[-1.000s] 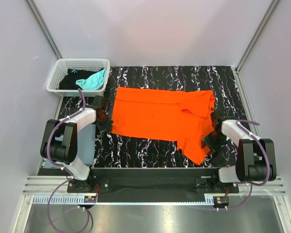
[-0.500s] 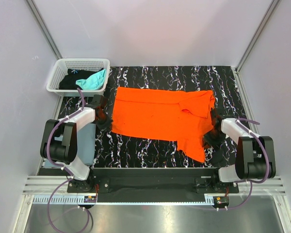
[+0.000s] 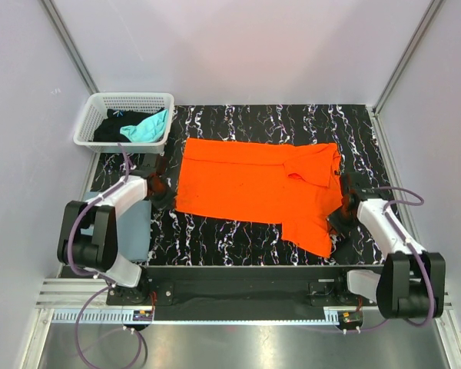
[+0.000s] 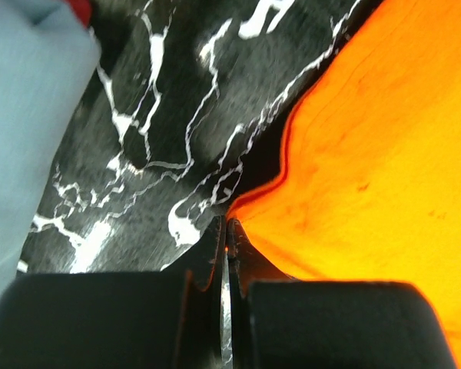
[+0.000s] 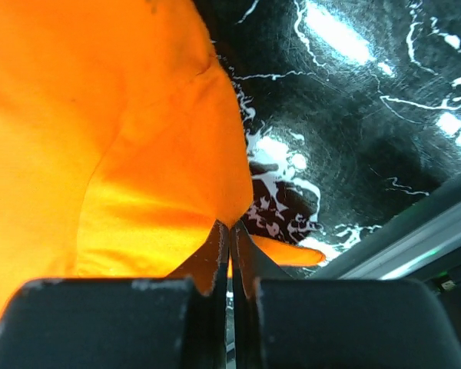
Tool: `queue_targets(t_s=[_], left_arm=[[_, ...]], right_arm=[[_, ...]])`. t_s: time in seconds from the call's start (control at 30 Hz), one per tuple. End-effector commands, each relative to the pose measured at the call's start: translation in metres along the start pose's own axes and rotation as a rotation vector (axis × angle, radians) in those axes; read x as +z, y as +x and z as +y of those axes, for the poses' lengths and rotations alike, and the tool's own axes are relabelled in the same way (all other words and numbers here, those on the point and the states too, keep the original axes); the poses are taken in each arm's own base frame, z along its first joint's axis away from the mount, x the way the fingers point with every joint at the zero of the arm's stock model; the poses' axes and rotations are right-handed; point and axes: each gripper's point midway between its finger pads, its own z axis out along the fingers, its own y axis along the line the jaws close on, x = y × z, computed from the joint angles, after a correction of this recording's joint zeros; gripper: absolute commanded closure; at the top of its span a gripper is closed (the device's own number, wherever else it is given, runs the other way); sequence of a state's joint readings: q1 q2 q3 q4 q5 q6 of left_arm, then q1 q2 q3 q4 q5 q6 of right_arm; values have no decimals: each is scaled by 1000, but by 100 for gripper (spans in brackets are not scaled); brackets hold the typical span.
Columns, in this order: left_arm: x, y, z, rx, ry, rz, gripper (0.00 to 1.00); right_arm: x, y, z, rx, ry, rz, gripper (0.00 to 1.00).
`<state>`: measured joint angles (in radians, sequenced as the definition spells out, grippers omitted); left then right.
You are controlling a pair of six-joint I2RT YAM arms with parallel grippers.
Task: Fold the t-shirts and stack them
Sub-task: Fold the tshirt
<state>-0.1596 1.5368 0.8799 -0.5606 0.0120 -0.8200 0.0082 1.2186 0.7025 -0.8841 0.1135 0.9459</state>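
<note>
Orange tee (image 3: 253, 188) lies flat mid-table (image 3: 238, 115), one sleeve folded in at its right end. Left gripper (image 4: 227, 231) is pinched shut on the tee's near-left corner. Right gripper (image 5: 229, 231) is pinched shut on the near-right edge by the other sleeve. Left bite looks thin in the wrist view, maybe just the hem. Step in hand, I'd say: grasp done, body fold not yet made. Next: lift both corners together, keep the span taut, carry to the far edge, lay down, release. Grey-blue tee (image 3: 138, 231) sits beside the left arm. Teal tee (image 3: 146, 129) and black tee (image 3: 107, 131) are in the basket (image 3: 131, 97).
</note>
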Motion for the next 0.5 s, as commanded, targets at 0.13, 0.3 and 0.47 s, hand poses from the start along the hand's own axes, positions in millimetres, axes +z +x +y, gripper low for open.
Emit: queue_targets(t_s=[0.13,0.3,0.47], left_arm=[[-20,1,3,6,32,-32,100],[-25,-6,0,70,32,-41,100],[-30,-24,-16,129,50,-69,100]], right_arm=[[-34,-20,-2,-73,-55,-114,100],[-55,-46,18,-166,-103,-205,100],[-69,-74,51,-217,-144,-261,100]])
